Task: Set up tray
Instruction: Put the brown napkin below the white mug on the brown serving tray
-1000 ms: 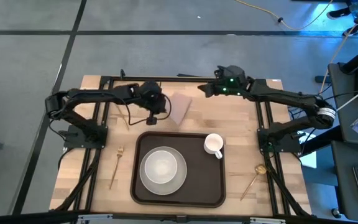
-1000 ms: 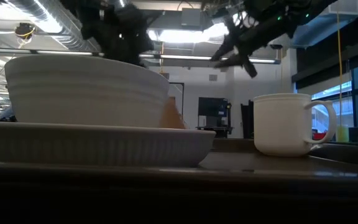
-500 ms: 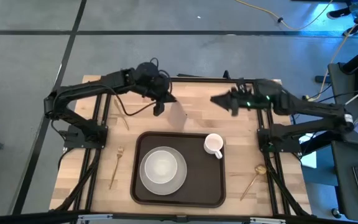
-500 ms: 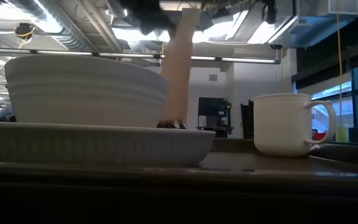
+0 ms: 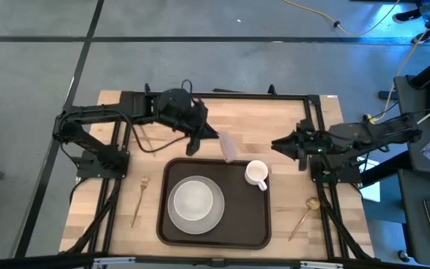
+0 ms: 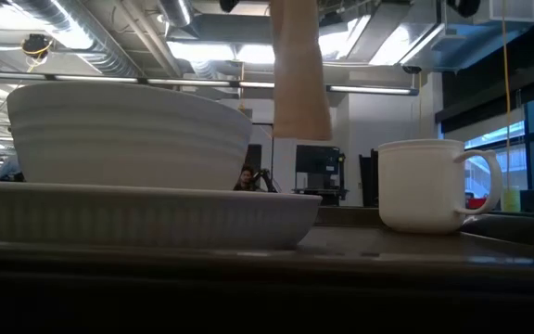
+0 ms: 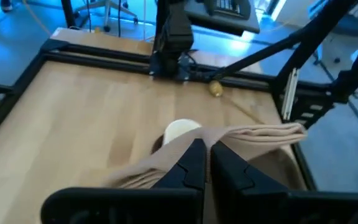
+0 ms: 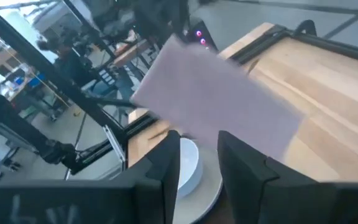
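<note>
The dark brown tray [image 5: 258,224] lies at the table's near middle. It carries a white plate [image 5: 176,222] with a white bowl [image 5: 195,200] on it, and a white mug [image 5: 257,173] in its far right corner. My left gripper [image 5: 202,140] hovers just beyond the tray's far rim, shut on the pinkish-tan napkin [image 5: 227,147]. In the low view the napkin [image 6: 297,70] hangs down between the bowl [image 6: 128,134] and the mug [image 6: 434,186]. My right gripper [image 5: 281,143] is open, off to the right of the mug, touching nothing. My left gripper pinches the napkin between its two fingers [image 7: 194,163] at a bunched edge [image 7: 185,149]. The napkin is lifted clear and hangs slack; its free end [image 6: 300,125] is well above the table. One layer or several, I cannot tell.
A gold fork [image 5: 139,198] lies on the wood left of the tray, and a gold spoon [image 5: 304,213] right of it. Black frame rails [image 5: 215,96] run along the table's far, left and right sides. Bare wood [image 5: 260,123] shows beyond the tray.
My left gripper has taken the napkin off the far middle of the table, lifted it clear and carried it toward the tray's far rim; it now hangs free. My right arm has drawn back from the far middle toward the table's right edge.
</note>
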Tool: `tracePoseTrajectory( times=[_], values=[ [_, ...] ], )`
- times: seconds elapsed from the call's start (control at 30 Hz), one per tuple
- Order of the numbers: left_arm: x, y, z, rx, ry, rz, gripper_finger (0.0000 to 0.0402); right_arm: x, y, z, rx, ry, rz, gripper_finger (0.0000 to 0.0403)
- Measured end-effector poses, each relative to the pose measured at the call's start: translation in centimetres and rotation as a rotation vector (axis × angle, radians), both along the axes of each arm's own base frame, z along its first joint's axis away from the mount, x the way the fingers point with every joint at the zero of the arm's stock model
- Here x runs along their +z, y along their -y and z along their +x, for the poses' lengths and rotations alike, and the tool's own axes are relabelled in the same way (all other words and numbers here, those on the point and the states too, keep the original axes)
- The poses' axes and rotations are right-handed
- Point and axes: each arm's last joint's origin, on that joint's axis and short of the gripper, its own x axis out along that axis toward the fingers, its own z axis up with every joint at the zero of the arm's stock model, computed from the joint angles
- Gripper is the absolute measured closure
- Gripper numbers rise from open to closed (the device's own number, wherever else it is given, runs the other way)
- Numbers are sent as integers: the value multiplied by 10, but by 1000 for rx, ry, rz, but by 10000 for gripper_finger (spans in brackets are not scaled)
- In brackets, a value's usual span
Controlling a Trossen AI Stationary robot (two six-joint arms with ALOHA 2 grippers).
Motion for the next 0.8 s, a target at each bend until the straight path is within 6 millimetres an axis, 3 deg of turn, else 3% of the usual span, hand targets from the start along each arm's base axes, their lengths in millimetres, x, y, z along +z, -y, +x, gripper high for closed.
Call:
tracePoseTrajectory(
  times=[0.2, 0.33, 0.57, 0.8],
  values=[
    [-3, 35, 23, 43, 88, -53, 398, 5, 2, -8, 5, 37, 13, 293],
    [-11, 48, 41, 83, 127, -92, 398, 4, 0, -9, 101, 27, 27, 293],
    [-40, 68, 73, 145, 119, -151, 398, 0, -4, -10, 251, -22, 30, 293],
    [-59, 90, 91, 199, 148, -199, 398, -6, -5, -12, 314, -92, 36, 293]
  ],
)
